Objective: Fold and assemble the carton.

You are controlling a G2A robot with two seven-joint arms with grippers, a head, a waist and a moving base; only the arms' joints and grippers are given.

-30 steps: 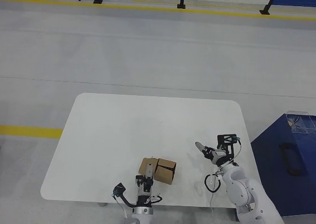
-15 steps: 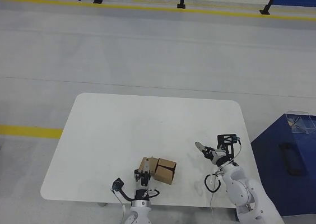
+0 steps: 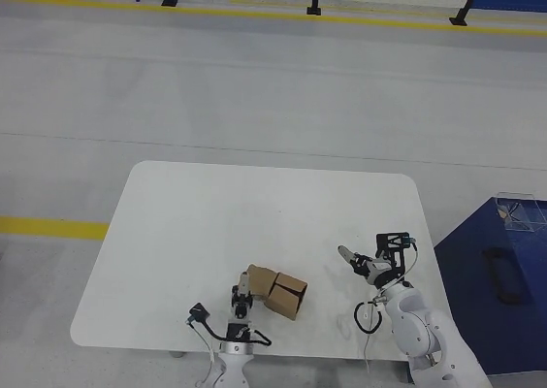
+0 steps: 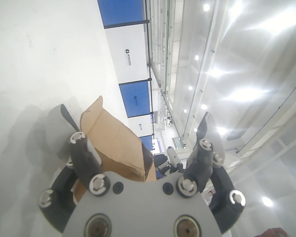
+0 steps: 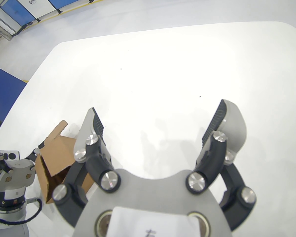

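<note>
The left gripper (image 4: 134, 117) stands wide open; the carton (image 4: 113, 136) lies between its fingers (image 4: 85, 154), close against one of them, a flap (image 4: 93, 114) raised. The right gripper (image 5: 157, 109), also wide, hangs well apart from the carton above the surface (image 5: 162, 62). I judge the flap wants a slow push, with the right gripper steadying the body.

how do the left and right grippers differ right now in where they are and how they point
Place: the left gripper is at the carton, one of its fingers right beside the cardboard; the right gripper hangs over bare table, apart from the carton.
Aim: the left gripper points level or upward, toward the hall's ceiling; the right gripper tilts down at the table.
Shared: both have open fingers and hold nothing.
</note>
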